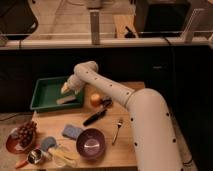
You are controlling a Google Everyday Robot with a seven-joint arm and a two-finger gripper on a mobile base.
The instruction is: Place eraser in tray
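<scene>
At the near edge of the wooden tabletop (49, 120) lay a small metal cup (34, 156) and some pale yellow pieces (62, 155) that I could not identify. Just right of them stood a round purple bowl (91, 144). On the left was a reddish plate (11, 143) with dark grapes (26, 132). A blue-grey pad (72, 132) lay just behind the bowl, and a fork (117, 131) lay to the bowl's right.

Further back, a black tool (95, 117) lay at a slant, and an orange object (95, 99) stood behind it. The green tray (41, 92) was at the far left part of the tabletop. The eraser (66, 100) lay flat inside the tray, near its front right corner.

The hand (66, 88) hung directly over the eraser, at the end of the white arm (137, 107) that reached in from the right. The hand was wide open, and it did not touch the eraser.
</scene>
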